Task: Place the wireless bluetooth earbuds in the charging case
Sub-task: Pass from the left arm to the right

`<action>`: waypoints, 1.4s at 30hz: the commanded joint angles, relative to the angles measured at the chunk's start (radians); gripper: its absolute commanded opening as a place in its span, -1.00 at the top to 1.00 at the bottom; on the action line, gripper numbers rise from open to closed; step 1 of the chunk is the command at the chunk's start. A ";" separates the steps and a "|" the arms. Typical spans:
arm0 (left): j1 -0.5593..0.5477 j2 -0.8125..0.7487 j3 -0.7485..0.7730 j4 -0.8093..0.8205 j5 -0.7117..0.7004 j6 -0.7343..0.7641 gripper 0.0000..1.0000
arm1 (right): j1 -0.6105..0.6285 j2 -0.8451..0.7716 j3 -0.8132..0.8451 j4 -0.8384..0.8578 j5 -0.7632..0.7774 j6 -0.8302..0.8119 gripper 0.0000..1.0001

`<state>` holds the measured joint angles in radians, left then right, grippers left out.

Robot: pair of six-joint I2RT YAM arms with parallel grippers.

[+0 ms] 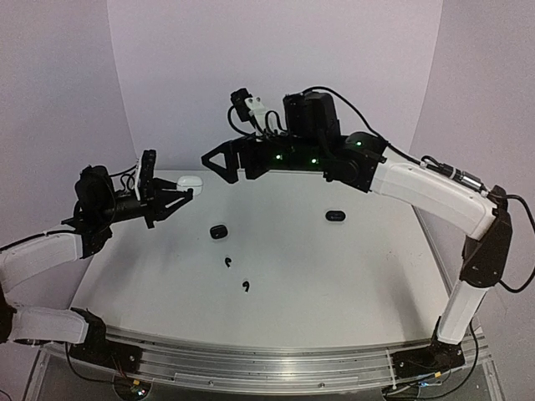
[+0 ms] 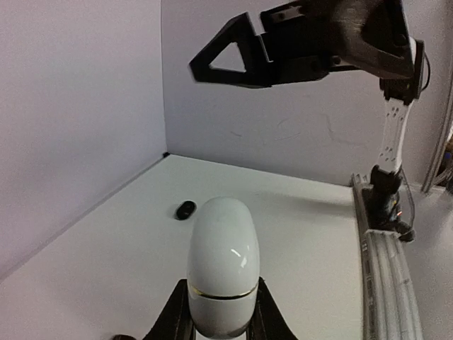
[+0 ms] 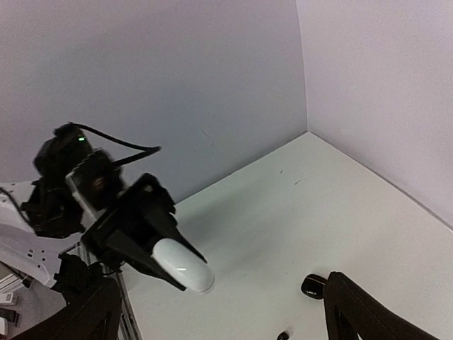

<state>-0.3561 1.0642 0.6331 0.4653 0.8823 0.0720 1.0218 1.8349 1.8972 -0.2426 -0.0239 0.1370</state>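
Note:
My left gripper [image 1: 185, 189] is shut on a closed white pebble-shaped charging case [image 1: 191, 180] and holds it above the table's far left. In the left wrist view the case [image 2: 221, 258] stands between my fingers [image 2: 172, 319], a gold seam across it. My right gripper [image 1: 209, 159] is open and empty, raised just right of the case. In the right wrist view its jaws stand wide apart, with the case [image 3: 184, 264] in the left gripper [image 3: 145, 234] ahead of them. Two black earbuds [image 1: 228, 262] [image 1: 246, 286] lie mid-table. No white earbuds show.
A black case [image 1: 219, 231] lies on the table left of centre, and it also shows in the right wrist view [image 3: 313, 285]. Another black case [image 1: 335, 216] lies to the right, also seen in the left wrist view [image 2: 185, 210]. Purple walls close the back and sides.

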 commanded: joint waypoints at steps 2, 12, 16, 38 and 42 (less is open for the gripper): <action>0.032 0.135 -0.009 0.542 0.198 -0.826 1.00 | -0.008 -0.059 -0.017 0.097 -0.219 -0.062 -0.95; 0.004 0.138 0.008 0.736 0.207 -0.986 1.00 | -0.018 -0.010 -0.053 0.218 -0.271 -0.010 -0.76; -0.021 0.130 0.007 0.736 0.224 -0.955 1.00 | -0.031 0.037 -0.017 0.233 -0.305 0.046 -0.66; -0.023 0.139 0.031 0.759 0.216 -0.944 1.00 | -0.044 0.125 0.040 0.275 -0.464 0.134 0.61; -0.023 0.141 0.034 0.758 0.215 -0.943 1.00 | -0.044 0.127 0.038 0.274 -0.480 0.141 0.90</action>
<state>-0.3714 1.2165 0.6247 1.1619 1.0748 -0.8710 0.9823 1.9447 1.8965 -0.0007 -0.4823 0.2583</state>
